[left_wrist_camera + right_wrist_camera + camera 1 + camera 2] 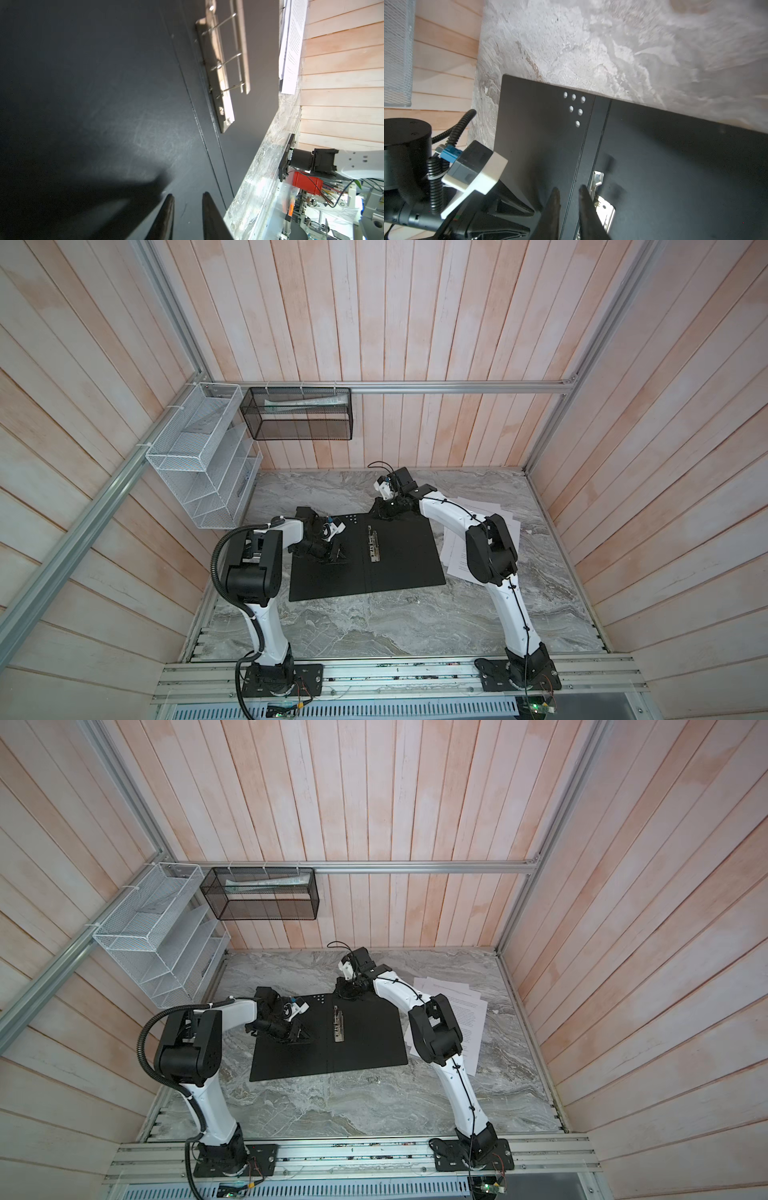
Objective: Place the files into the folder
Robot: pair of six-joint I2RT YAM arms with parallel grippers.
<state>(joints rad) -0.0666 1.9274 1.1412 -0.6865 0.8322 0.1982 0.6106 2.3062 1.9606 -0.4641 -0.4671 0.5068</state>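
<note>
The folder (399, 568) (365, 1048) lies open and flat on the marble table, black inside up, with a metal spine clip (372, 545) (220, 68) (602, 203) along its middle. The files (455, 562) (469, 1019) (293, 41), white printed sheets, lie fanned to the right of the folder, partly under my right arm. My left gripper (338, 556) (188, 194) hangs low over the left flap, jaws slightly apart with nothing between them. My right gripper (384, 512) (569, 187) is over the far end of the spine beside the clip, jaws slightly apart and empty.
A white wire rack (203, 460) hangs on the left wall. A black mesh basket (299, 414) holding a paper hangs on the back rail. Wooden walls close in three sides. Bare marble (374, 626) stretches in front of the folder.
</note>
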